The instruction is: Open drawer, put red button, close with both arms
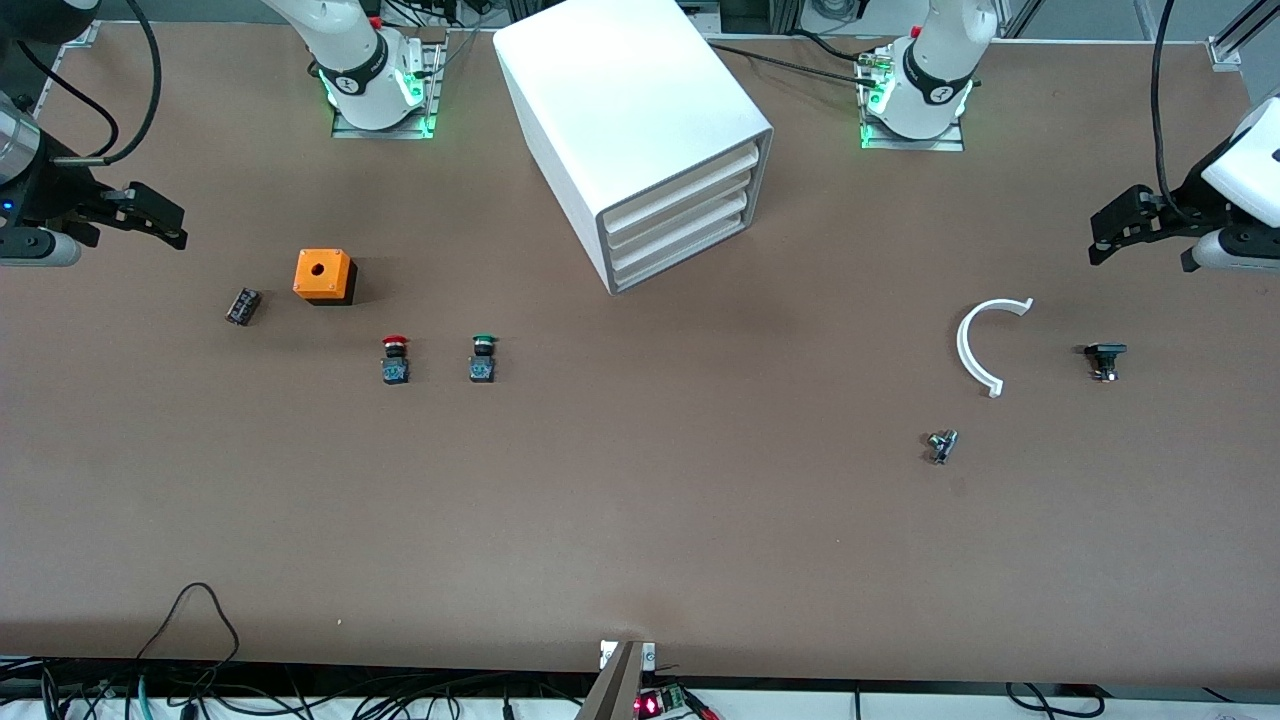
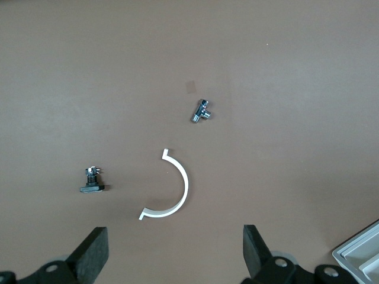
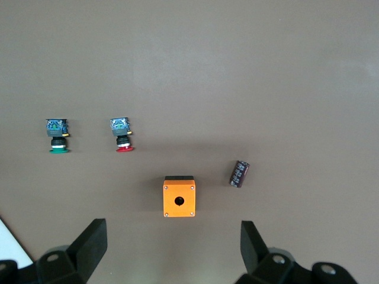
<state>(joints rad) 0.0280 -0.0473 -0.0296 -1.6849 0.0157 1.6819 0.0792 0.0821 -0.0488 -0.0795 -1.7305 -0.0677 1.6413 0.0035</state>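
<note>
The white cabinet (image 1: pixel 640 130) stands at the middle of the table near the bases, its three drawers (image 1: pixel 690 225) all pushed in. The red button (image 1: pixel 395 358) lies on the table nearer the front camera, toward the right arm's end, beside the alike green-capped button (image 1: pixel 483 357). It also shows in the right wrist view (image 3: pixel 122 135). My right gripper (image 1: pixel 150 215) is open and empty, held high over the table's right-arm end. My left gripper (image 1: pixel 1125 225) is open and empty, held high over the left-arm end. Both arms wait.
An orange box (image 1: pixel 324 275) with a hole and a small dark part (image 1: pixel 243 305) lie near the red button. A white curved piece (image 1: pixel 985 340), a black part (image 1: pixel 1104 358) and a metal fitting (image 1: pixel 942 446) lie toward the left arm's end.
</note>
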